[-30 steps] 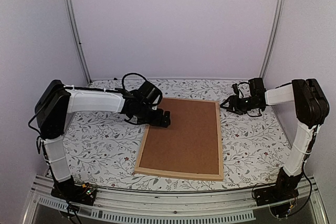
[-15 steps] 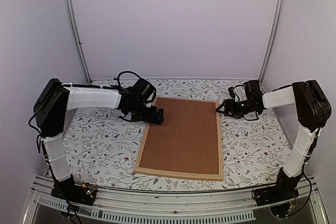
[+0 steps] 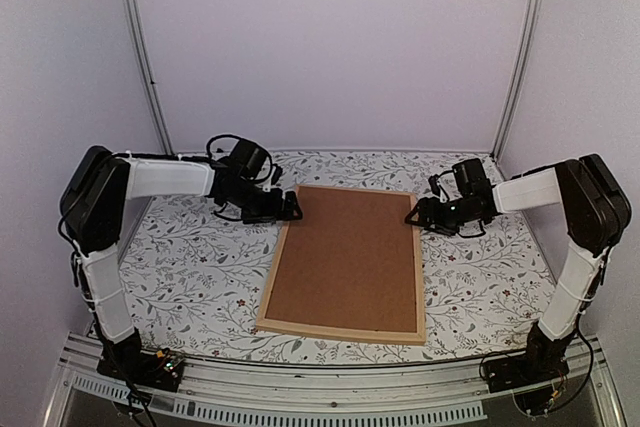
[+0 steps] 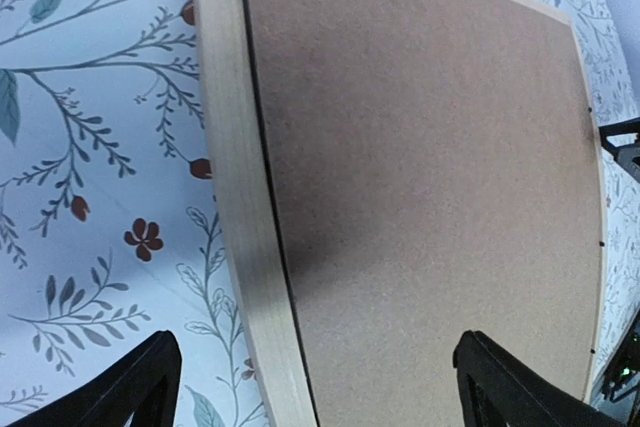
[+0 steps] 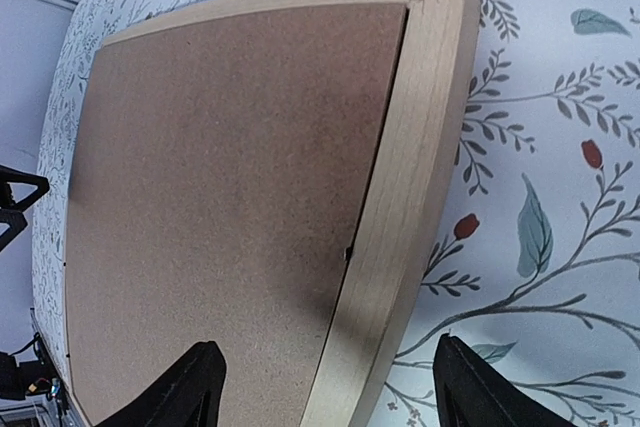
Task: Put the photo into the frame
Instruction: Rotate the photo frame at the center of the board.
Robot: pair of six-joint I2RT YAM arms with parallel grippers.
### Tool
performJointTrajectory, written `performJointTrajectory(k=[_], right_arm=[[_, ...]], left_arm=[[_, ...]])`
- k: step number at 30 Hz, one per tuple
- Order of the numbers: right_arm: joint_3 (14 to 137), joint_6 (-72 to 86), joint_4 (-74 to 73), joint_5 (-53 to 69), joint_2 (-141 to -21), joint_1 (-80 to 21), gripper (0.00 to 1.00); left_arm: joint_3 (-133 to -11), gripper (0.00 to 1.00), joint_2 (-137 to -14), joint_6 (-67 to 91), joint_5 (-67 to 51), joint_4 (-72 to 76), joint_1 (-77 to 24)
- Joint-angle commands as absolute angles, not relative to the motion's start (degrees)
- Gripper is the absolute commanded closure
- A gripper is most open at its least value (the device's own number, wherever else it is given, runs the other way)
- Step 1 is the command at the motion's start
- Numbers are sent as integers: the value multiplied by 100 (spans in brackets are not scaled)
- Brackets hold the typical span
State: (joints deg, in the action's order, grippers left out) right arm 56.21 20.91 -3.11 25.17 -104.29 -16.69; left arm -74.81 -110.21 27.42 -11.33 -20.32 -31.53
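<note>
Frame (image 3: 340,331) flat, back up, centre of tabletop (image 3: 190,277), backing board (image 3: 350,257) seated inside. Photo unseen, perhaps under board. Left fingers (image 4: 140,387) released, empty, by upper-left corner; right fingers (image 5: 190,387) released, empty, by upper-right edge. Likely closing step; next, press board flush

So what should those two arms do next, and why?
Probably lower both open end effectors onto the side bars of the frame and close. The left end effector and right end effector each straddle a bar near the far corners, and the brown backing board fills the frame, hiding whatever lies beneath.
</note>
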Motion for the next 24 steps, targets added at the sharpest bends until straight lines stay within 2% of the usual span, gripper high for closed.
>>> performJointTrajectory(k=[1,9,24], right_arm=[[5437,2314,-313,2386,-10167,-1854,24],[5143,2499,-286,2326,-9991,-2004,24],[5002,2686,-186,2459,-9960,-2181,24]], left_arm=[[-7365,3,-11283,2797,-1728,-1726,-3123],[-7248,5,-11357,2952,-1574,-1697,-3112],[-6636,9,-11109,3282,-2018,-1235,-3379]])
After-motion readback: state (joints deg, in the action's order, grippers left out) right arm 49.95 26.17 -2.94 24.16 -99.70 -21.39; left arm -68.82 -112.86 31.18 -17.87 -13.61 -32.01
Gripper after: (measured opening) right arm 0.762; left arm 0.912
